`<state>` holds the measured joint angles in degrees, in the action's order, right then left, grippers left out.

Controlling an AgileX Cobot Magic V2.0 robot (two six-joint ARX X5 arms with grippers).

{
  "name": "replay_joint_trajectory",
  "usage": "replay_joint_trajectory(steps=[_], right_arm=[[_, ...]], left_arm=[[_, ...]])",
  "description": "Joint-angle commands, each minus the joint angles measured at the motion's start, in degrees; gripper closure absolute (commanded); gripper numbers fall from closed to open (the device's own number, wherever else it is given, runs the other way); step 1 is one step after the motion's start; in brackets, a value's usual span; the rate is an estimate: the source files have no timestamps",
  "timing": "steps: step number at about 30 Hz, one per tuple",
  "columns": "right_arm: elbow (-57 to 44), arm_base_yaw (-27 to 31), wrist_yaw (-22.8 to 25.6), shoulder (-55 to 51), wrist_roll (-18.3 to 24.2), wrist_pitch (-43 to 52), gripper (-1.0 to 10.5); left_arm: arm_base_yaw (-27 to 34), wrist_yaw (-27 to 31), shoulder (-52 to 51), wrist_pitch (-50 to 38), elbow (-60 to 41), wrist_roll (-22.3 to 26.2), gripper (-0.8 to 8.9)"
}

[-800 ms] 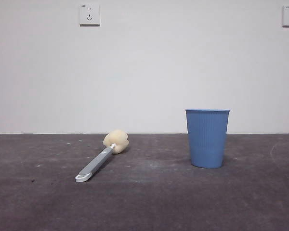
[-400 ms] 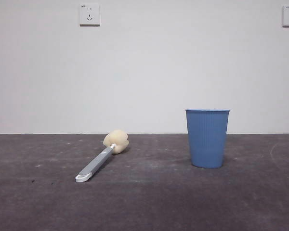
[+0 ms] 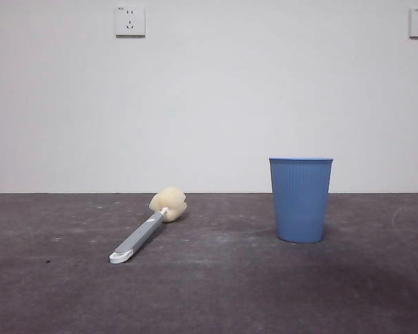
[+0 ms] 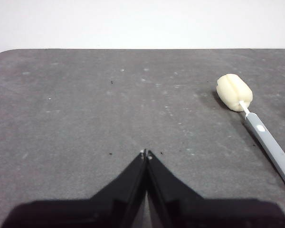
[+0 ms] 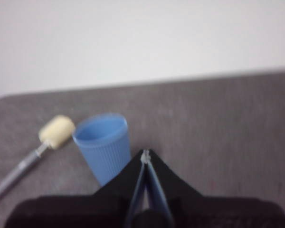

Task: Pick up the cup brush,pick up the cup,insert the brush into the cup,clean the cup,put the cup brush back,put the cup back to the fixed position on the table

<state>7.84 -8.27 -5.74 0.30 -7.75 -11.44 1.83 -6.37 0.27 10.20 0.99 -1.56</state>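
Nearest the front camera, the matte dark grey table (image 3: 216, 292) lay scuffed and speckled. On it the cup brush (image 3: 148, 228) rested flat — white tip toward the camera, flat grey handle running back to a rounded cream sponge head. Well apart to its side stood the cup (image 3: 300, 200), upright, blue ribbed plastic tapering to its base. Behind rose a plain white wall (image 3: 209, 104) with two sockets. The left gripper (image 4: 146, 154) hung above bare table, jaws pressed together and empty; the right gripper (image 5: 145, 156) — likewise closed, holding nothing — hovered near the cup.
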Motion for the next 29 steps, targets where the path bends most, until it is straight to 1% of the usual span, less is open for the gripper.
replay_joint_trajectory(steps=[1, 7, 9, 11, 12, 15, 17, 29], right_arm=[[-3.28, -0.04, 0.17, -0.20, -2.75, 1.40, 9.5], [-7.54, -0.04, 0.46, -0.20, -2.86, 1.09, 9.5], [-7.54, -0.02, 1.70, -0.20, -2.49, 1.36, 9.5], [-7.54, 0.02, 4.07, -0.22, -2.91, 1.01, 9.5], [-7.54, 0.04, 4.35, -0.22, -2.91, 1.03, 9.5], [-7.54, 0.07, 4.07, -0.22, -3.02, 1.03, 9.5], [-7.54, 0.07, 3.17, -0.22, -4.87, 1.11, 9.5], [-7.50, 0.00, 3.08, -0.13, -4.83, 1.14, 9.5]], left_arm=[[0.13, 0.11, -0.15, -0.24, -0.76, -0.35, 8.17], [0.13, 0.11, -0.15, -0.24, -0.76, -0.35, 8.17], [0.13, 0.11, -0.15, -0.24, -0.76, -0.35, 8.17], [0.13, 0.11, -0.15, -0.22, -0.76, -0.35, 8.17], [0.13, 0.11, -0.15, -0.24, -0.76, -0.35, 8.17], [0.13, 0.11, -0.15, -0.24, -0.76, -0.35, 8.17], [0.13, 0.11, -0.15, -0.24, -0.76, -0.35, 8.17], [0.13, 0.11, -0.15, -0.24, -0.76, -0.35, 8.17]])
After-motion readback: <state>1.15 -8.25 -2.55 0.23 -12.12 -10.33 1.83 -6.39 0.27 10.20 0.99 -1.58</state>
